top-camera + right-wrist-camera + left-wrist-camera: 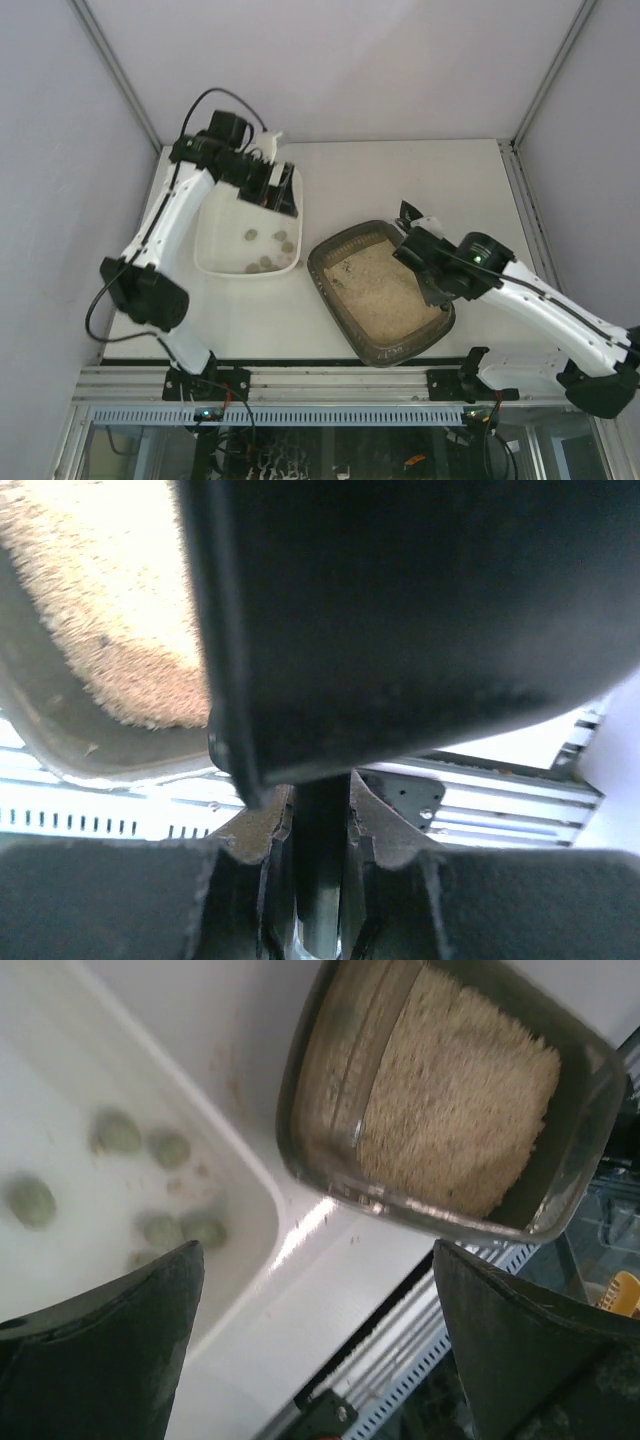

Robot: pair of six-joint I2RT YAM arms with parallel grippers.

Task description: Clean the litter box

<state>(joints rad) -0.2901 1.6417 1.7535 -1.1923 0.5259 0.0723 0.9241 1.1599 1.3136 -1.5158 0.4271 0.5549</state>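
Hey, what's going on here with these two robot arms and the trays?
The right gripper is clamped on the handle of a black scoop and holds it over the litter box. The box has beige litter in it. The left gripper hovers open and empty above the white tray beside the box. Several greenish clumps already lie in that tray.
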